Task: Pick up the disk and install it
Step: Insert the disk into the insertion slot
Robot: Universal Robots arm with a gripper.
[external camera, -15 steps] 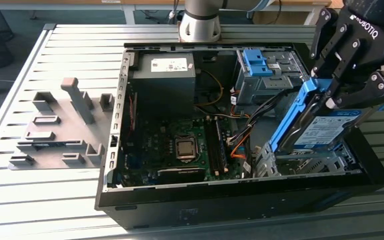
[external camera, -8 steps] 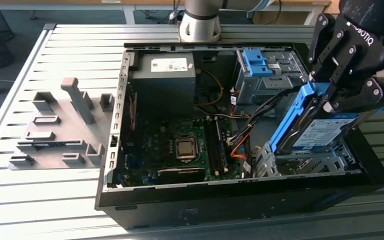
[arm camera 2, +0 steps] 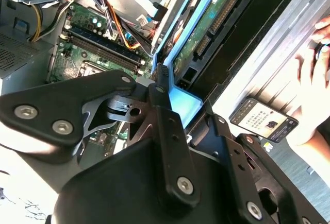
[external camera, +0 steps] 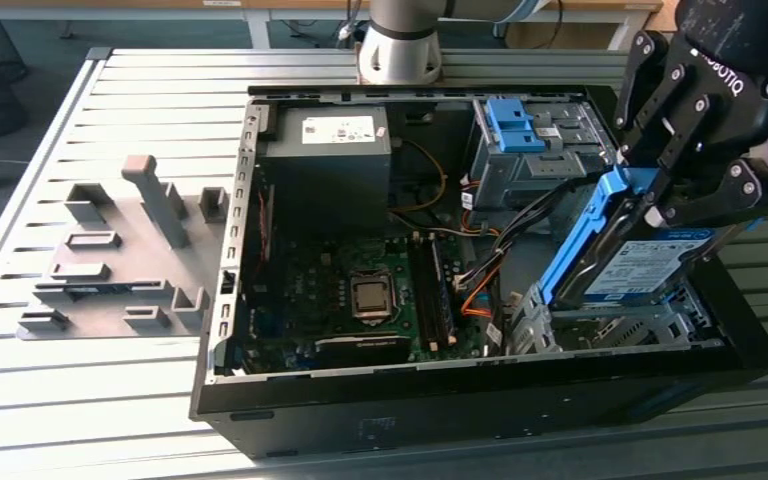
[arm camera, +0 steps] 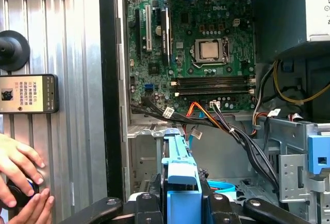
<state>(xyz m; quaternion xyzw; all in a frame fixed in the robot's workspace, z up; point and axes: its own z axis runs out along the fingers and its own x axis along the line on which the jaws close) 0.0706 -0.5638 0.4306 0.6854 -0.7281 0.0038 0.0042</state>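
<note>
The disk hangs on edge in the pinch of the claw, just above the lower drive cage of the open computer case. Its tilt could jam it on the cage rim or snag the cables nearby.

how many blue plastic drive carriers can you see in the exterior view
2. One frames the disk held by the gripper over the case's lower drive cage. The other, the blue bracket, sits atop the grey drive bay. Others may be hidden.
</note>
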